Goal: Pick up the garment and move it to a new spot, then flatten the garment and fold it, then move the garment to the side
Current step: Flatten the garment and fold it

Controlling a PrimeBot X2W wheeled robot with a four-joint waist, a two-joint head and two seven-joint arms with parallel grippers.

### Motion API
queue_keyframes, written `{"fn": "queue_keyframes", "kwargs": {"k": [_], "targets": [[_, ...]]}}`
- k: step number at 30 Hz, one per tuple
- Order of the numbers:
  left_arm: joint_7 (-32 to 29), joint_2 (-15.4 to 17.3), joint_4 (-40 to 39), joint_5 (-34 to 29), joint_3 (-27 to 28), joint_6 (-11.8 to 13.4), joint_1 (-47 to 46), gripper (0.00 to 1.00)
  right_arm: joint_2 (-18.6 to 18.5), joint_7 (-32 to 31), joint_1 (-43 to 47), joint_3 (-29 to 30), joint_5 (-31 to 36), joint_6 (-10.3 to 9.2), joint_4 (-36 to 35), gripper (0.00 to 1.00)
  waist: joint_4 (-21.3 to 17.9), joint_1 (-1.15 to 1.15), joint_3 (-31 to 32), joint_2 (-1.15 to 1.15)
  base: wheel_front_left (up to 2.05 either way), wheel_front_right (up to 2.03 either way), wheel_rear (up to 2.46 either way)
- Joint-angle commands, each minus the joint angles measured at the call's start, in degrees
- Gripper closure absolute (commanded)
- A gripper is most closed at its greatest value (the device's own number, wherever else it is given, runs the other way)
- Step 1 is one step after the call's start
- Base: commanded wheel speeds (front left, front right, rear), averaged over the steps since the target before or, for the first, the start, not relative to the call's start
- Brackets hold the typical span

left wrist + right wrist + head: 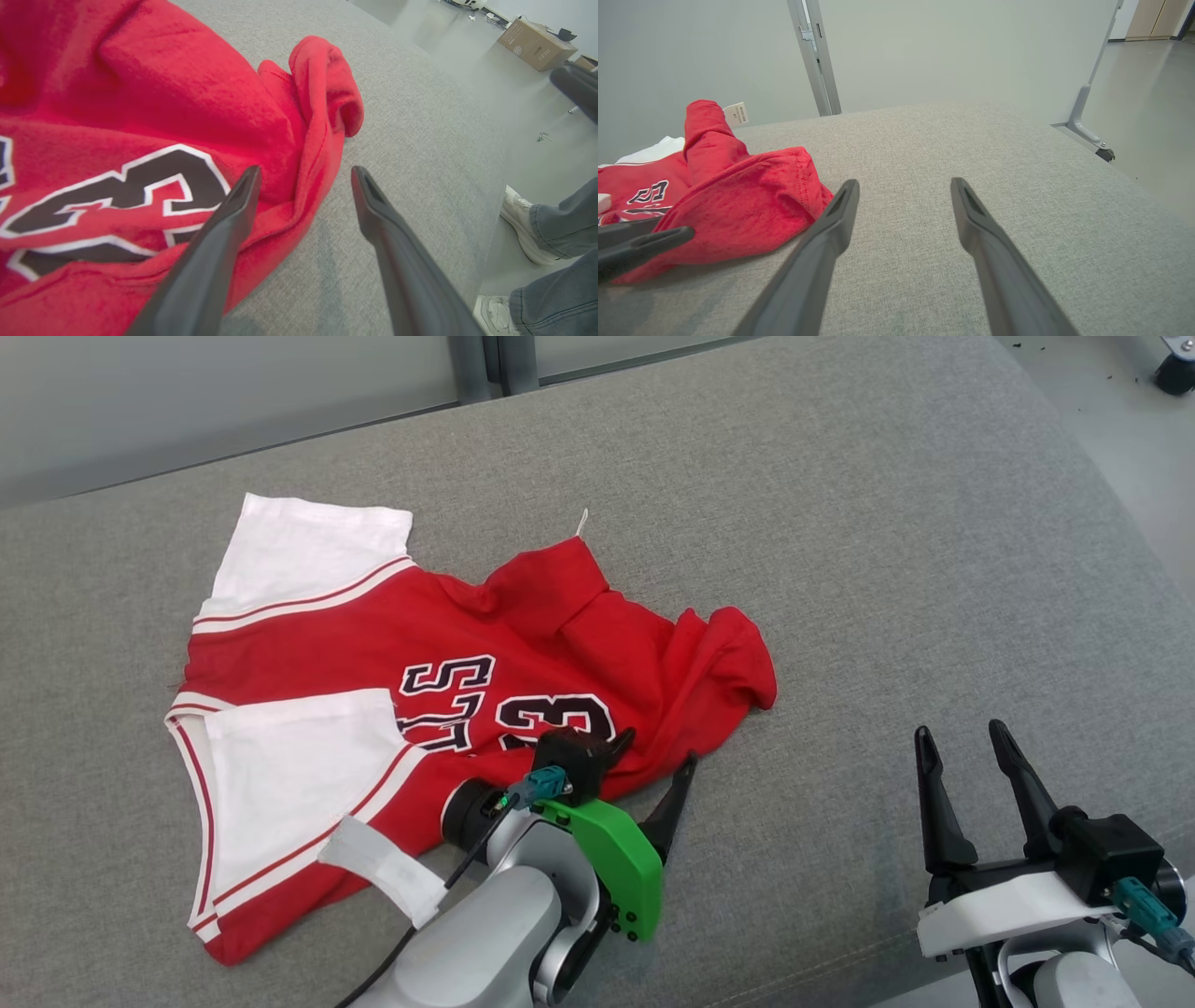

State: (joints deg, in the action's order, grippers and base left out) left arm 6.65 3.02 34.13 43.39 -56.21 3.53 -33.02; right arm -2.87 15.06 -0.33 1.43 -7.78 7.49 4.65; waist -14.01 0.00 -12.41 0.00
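Observation:
The garment is a red jersey with white sleeves and black-and-white lettering, lying crumpled on the grey cushioned surface. Its right part is bunched into folds. My left gripper sits at the garment's near edge, open, one finger over the red cloth and the other over bare grey fabric. Nothing is held between them. My right gripper stands open at the lower right, well clear of the garment, which lies to its left.
The surface ends at a wall and a metal post at the back. To the right lies open floor with a cardboard box and a person's legs and white shoes beside the surface edge.

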Motion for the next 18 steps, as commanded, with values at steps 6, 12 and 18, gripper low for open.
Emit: {"fn": "queue_keyframes", "kwargs": {"k": [6, 12, 18], "targets": [[-0.2, 0.8, -0.8, 1.1, -0.5, 0.5, 2.4, 0.0, -0.1, 0.2, -0.1, -0.1, -0.3, 0.0, 0.2, 0.0, -0.2, 0.0, 0.0, 0.0, 0.0, 0.0, 0.0], [0.9, 0.8, -1.5, 1.7, -0.7, -0.6, 3.3, 0.0, -0.1, 0.2, -0.1, 0.3, -0.1, 0.0, 0.1, 0.0, -0.2, 0.0, -0.2, 0.0, 0.0, 0.0, 0.0], [4.9, 1.1, -4.4, 1.6, 1.3, 0.9, 3.6, 0.0, -0.1, 0.2, 0.9, 1.4, 0.8, -0.01, -0.6, 0.0, 1.0, 0.0, 0.8, 0.0, 0.0, 0.0, 0.0]]}}
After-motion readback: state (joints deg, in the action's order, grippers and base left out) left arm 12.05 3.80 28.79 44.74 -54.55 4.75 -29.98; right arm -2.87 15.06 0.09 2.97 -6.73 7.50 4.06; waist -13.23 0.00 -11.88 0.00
